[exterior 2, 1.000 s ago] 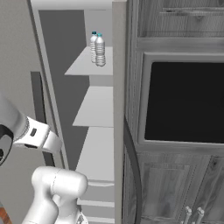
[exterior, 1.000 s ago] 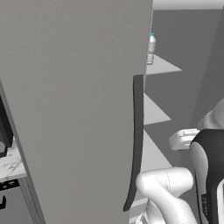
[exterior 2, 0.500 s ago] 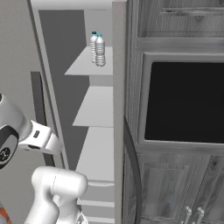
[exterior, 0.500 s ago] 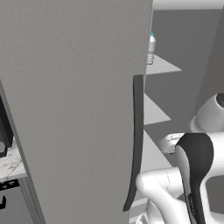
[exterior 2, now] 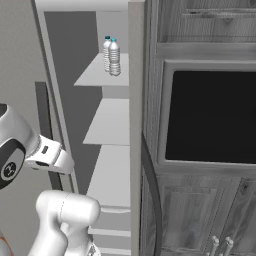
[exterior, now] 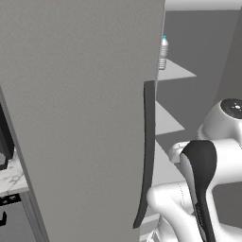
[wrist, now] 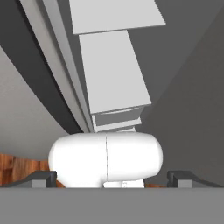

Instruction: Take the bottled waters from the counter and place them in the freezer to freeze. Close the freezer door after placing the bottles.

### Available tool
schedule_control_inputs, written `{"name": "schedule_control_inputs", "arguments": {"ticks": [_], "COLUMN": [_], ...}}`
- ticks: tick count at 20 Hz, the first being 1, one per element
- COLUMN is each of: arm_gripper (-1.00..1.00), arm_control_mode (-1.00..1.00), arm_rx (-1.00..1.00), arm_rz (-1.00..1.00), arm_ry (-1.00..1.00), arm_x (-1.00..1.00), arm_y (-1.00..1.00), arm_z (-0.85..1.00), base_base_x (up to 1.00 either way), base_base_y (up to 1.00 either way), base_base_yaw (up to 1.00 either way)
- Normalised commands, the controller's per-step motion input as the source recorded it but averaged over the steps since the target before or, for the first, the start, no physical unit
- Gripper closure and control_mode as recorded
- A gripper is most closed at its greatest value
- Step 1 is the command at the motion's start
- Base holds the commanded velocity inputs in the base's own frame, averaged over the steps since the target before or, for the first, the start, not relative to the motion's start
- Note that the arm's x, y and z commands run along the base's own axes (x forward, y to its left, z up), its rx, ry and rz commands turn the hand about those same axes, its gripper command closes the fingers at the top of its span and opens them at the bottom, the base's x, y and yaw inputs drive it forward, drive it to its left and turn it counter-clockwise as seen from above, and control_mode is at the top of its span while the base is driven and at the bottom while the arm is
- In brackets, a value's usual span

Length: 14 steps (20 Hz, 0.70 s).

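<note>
**Ana:** What just changed?

**Ben:** The white arm (exterior: 203, 179) has swung forward toward the freezer (exterior 2: 75, 115) in the last second; nothing else has moved; the freezer door (exterior: 80, 118) is open as wide as before.

**Ana:** What does that mean for the job?

**Ben:** I think the putting-in part is done; only shutting the door is left.

**Ana:** Go left to right for me.

**Ben:** A bit of the marble bench (exterior: 12, 176) shows far left, with no bottle on it; then comes the big grey door with its long dark handle (exterior: 147, 151), off to the gripper's left, I think; then the open freezer; last the black wall oven (exterior 2: 210, 117).

**Ana:** What is in the freezer?

**Ben:** The two bottled waters (exterior 2: 111, 55) stand upright, close together, on the top shelf (exterior 2: 95, 75), high above the gripper; the lower shelves (wrist: 111, 70) in front of the gripper are bare.

**Ana:** And the gripper (wrist: 113, 178)?

**Ben:** Its fingertips (wrist: 39, 179) sit far apart; it is wide open and holds nothing.
</note>
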Motion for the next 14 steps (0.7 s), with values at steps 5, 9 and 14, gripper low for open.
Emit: {"name": "schedule_control_inputs", "arguments": {"ticks": [5, 9, 14], "arm_gripper": [-1.0, -1.0, -1.0], "arm_control_mode": [-1.0, -1.0, 1.0], "arm_rx": [0.0, 0.0, 0.0], "arm_rz": [0.0, 0.0, 0.0], "arm_ry": [0.0, 0.0, 0.0], "arm_x": [0.0, 0.0, -0.01], "arm_y": [0.0, 0.0, 0.0], "arm_z": [0.0, 0.0, 0.0], "base_base_x": [0.0, 0.0, -0.28], "base_base_y": [0.0, 0.0, 0.0], "base_base_yaw": [0.0, 0.0, 0.0]}}
